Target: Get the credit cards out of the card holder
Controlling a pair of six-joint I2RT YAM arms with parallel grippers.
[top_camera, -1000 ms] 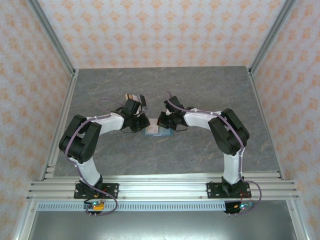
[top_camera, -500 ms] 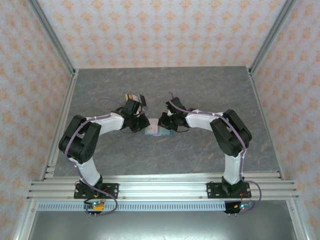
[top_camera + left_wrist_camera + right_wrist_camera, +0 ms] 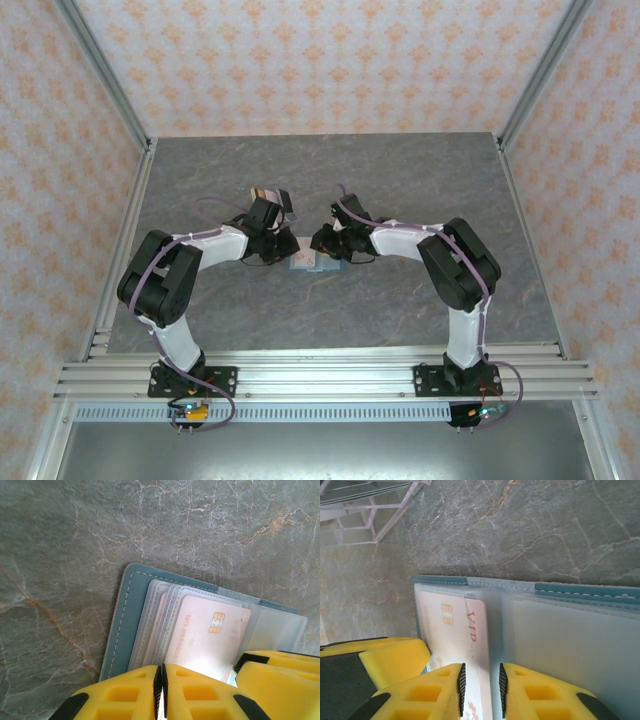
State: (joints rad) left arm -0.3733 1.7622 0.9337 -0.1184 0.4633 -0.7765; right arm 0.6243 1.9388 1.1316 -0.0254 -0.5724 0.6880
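Note:
The teal card holder (image 3: 312, 262) lies open on the grey table between my two grippers. Clear sleeves fan over its panel (image 3: 127, 625), and a pale pink card (image 3: 210, 635) with a gold chip sticks partly out of one. My left gripper (image 3: 162, 695) is barely open, its fingertips at the holder's near edge. My right gripper (image 3: 480, 690) is slightly open. Its pads straddle the pink card's (image 3: 465, 630) long edge and the sleeve fold without clamping them. From above, the left gripper (image 3: 287, 248) and the right gripper (image 3: 322, 246) meet over the holder.
Small brown and dark cards (image 3: 268, 194) lie on the table just beyond the left wrist. The right gripper's yellow finger (image 3: 280, 675) shows in the left wrist view. An aluminium frame rail (image 3: 355, 510) stands at the table's edge.
The right gripper's jaws have parted from shut to slightly open over the card's edge. The left arm has stayed still.

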